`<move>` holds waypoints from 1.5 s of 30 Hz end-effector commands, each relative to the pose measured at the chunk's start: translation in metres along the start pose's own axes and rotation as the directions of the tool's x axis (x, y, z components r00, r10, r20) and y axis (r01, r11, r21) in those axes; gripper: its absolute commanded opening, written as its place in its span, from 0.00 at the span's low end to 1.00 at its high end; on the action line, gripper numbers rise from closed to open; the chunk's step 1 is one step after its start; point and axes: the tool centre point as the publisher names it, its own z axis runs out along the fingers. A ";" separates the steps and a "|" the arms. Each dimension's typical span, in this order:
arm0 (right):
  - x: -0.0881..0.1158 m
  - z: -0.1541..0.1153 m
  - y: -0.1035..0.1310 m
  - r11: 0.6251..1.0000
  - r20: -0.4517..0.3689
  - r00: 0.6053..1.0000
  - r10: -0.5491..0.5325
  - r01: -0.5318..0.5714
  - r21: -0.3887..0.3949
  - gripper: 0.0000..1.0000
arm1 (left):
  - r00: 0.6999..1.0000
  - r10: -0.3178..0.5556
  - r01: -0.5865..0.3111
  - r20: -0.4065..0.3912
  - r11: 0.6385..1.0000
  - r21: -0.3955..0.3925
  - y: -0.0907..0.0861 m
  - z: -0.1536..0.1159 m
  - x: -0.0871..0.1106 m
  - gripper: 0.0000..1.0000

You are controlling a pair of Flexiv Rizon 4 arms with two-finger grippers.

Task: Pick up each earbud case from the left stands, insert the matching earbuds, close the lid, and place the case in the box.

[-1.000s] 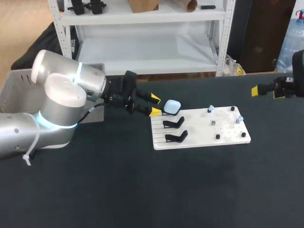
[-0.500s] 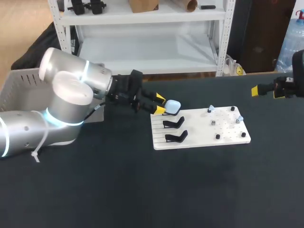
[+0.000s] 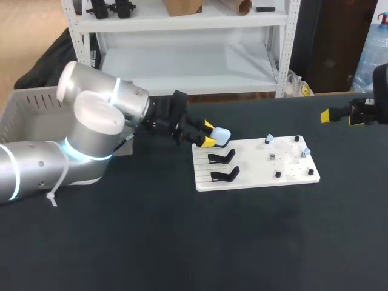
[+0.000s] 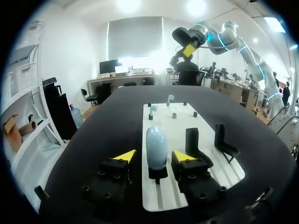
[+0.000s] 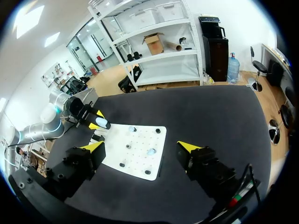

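The left end effector [image 3: 210,133] has slid closer in the last second. Now its yellow fingers sit apart, one on each side of the earbud case [image 4: 156,145], not squeezing it yet. I think the grab comes next. The case is pale blue, smooth and round like a pebble. It stands at the 10 o'clock corner of the flat white board [image 3: 291,177]. Two bent black stands [image 3: 223,157] are bare. The right end effector [image 5: 141,148] has not moved and waits wide apart at the 3 o'clock edge of the counter [image 3: 182,242].
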 end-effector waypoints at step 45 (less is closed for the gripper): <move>0.000 0.000 -0.001 1.000 -0.002 1.000 -0.001 0.001 -0.002 1.00 | 1.000 0.008 -0.008 0.001 1.000 0.022 0.001 0.008 -0.001 0.10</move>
